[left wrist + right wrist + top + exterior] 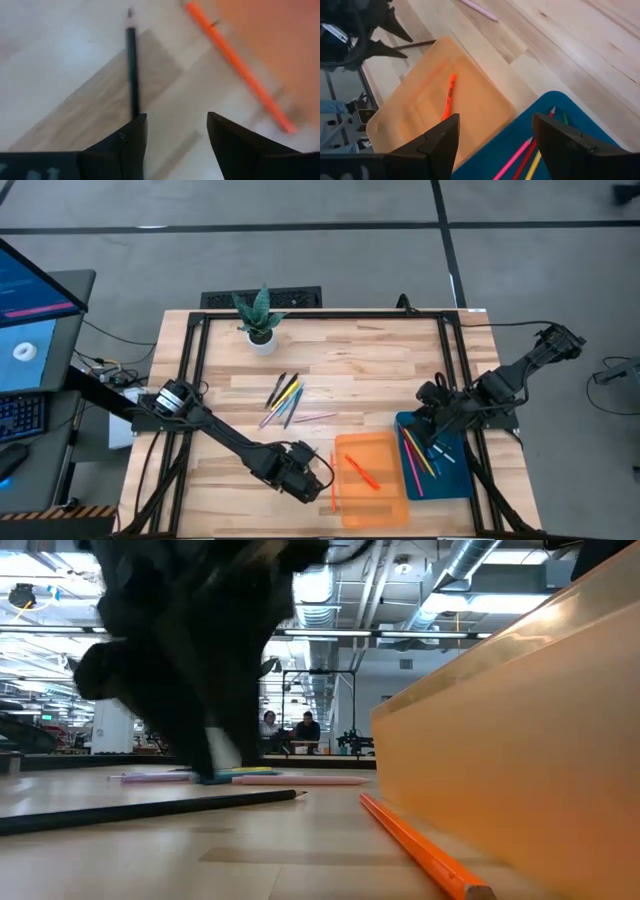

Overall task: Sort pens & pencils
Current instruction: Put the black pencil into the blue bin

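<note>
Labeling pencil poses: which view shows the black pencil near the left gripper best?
Left wrist view: the black pencil lies on bare wood, tip visible, ahead of the open left gripper. Low view shows it side-on. In the high view the arm hides it; the right wrist view shows a sliver.

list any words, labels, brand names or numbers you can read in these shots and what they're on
No text can be read in any view.
Monitor at the table's left: screen content too small to read.
Left gripper: faint marks on its body at the wrist picture's lower corner, too blurred to read.
Orange tray, blue tray, pens & pencils: no print visible.
</note>
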`<state>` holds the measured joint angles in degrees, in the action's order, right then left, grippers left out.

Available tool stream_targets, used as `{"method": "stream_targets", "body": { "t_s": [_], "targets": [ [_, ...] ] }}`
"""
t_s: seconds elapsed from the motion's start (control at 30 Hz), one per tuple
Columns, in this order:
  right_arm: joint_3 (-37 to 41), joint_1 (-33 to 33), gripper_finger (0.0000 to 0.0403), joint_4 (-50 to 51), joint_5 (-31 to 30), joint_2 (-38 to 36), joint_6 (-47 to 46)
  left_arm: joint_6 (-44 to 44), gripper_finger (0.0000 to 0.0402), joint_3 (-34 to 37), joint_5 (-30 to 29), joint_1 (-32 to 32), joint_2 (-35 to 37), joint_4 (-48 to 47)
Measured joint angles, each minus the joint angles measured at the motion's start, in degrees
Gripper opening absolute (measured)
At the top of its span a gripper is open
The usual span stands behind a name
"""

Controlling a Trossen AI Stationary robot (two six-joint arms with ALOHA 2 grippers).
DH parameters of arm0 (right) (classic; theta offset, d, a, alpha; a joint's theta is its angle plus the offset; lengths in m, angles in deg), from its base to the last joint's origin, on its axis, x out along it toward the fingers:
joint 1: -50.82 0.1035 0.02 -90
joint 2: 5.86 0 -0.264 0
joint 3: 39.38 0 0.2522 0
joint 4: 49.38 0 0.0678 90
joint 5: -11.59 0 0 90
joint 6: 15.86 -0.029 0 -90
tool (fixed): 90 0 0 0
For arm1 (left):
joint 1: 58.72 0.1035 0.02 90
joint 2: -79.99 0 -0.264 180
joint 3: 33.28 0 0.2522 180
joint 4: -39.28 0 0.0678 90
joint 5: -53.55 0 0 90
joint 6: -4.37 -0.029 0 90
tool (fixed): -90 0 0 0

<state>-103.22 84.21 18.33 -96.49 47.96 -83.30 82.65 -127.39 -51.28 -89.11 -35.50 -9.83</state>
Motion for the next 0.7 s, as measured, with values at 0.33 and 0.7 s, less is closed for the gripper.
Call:
{"method": "stream_targets", "body": {
  "t_s": [0.33,0.7],
  "targets": [
    [-0.02,-0.02,0.0270,-0.50,-0.20,0.12,0.46,1.34,0.0196,-0.12,3.72,0.39,-2.44,-4.43],
    [0.00,0.00,0.0270,-0.46,-0.20,0.15,0.55,-0.23,0.0046,-0.49,9.45,1.20,-4.73,-10.89]
  ]
}}
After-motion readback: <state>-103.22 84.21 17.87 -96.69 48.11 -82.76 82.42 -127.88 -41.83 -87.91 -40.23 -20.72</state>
